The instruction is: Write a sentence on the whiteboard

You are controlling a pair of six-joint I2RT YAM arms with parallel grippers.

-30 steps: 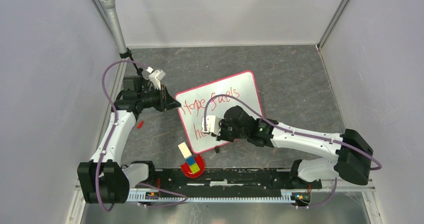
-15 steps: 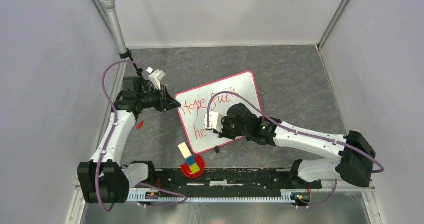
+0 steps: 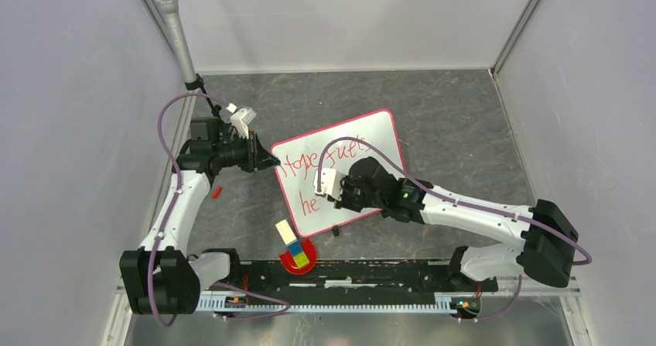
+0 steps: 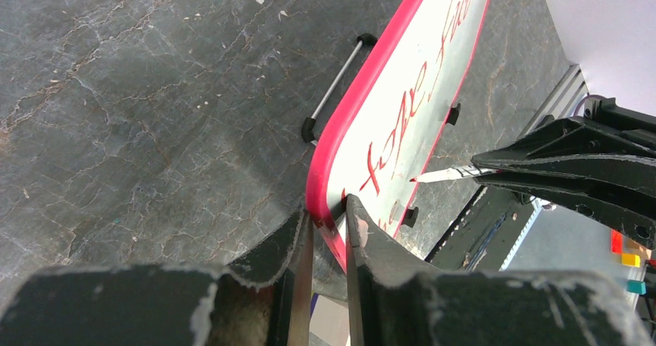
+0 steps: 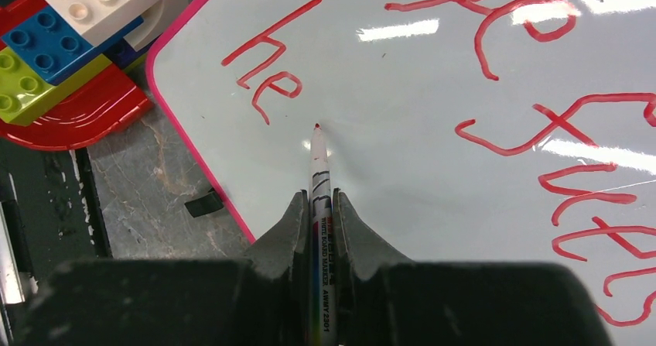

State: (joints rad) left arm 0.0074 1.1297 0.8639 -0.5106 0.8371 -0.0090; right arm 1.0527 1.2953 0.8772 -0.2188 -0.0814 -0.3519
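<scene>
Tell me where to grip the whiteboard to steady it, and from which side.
Pinch the whiteboard by the pink rim near its left corner, coming from the left, as the left gripper does: it is propped up, held well off the table by a metal stand with black feet, so a finger slips under.

Near front edge of dark marbled desk (image 3: 449, 121): red dish (image 3: 309, 250) stacked with white, blue, yellow-green toy blocks (image 3: 292, 245). Small red piece (image 3: 216, 192) lying left; grey microphone (image 3: 176, 32) far-left.

Open tabletop (image 3: 449, 114) beyond and right of whiteboard (image 3: 375, 133), block stack (image 3: 295, 251) just beside its near corner
</scene>
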